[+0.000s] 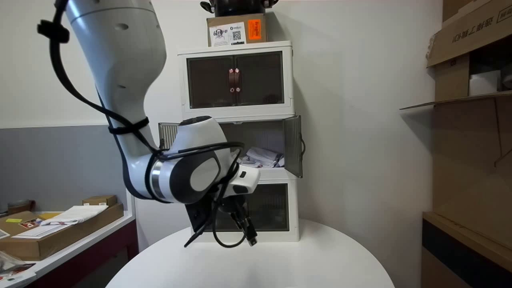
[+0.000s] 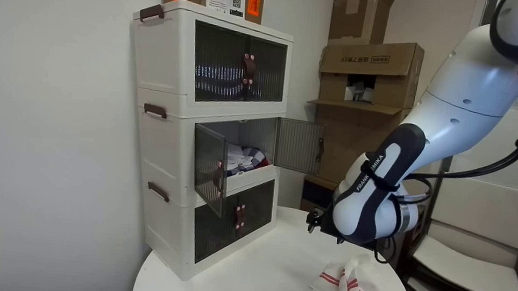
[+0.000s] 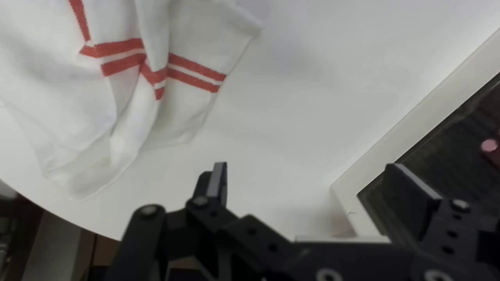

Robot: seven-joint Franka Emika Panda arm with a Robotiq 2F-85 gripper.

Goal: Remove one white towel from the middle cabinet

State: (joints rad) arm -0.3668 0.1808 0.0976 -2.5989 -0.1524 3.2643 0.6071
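The middle cabinet [image 1: 252, 132] has both doors swung open; it shows in an exterior view also [image 2: 256, 175]. White cloths [image 1: 262, 156] lie piled inside it. An exterior view shows white cloth [image 2: 238, 157] there beside a blue checked cloth [image 2: 253, 156] and a bit of red. A white towel with red stripes [image 2: 352, 285] lies crumpled on the table; it fills the upper left of the wrist view [image 3: 129, 93]. My gripper [image 3: 308, 169] is open and empty. It is above the table, outside and lower than the middle cabinet [image 2: 325, 230], apart from the towel.
The closed top cabinet [image 1: 236, 112] and closed bottom cabinet [image 2: 231, 251] frame the middle one. Its open doors [image 2: 210, 167] [image 1: 293, 146] stick out toward the table [image 2: 271, 268]. Cardboard boxes [image 2: 363, 84] and a chair [image 2: 474, 258] stand beyond the table.
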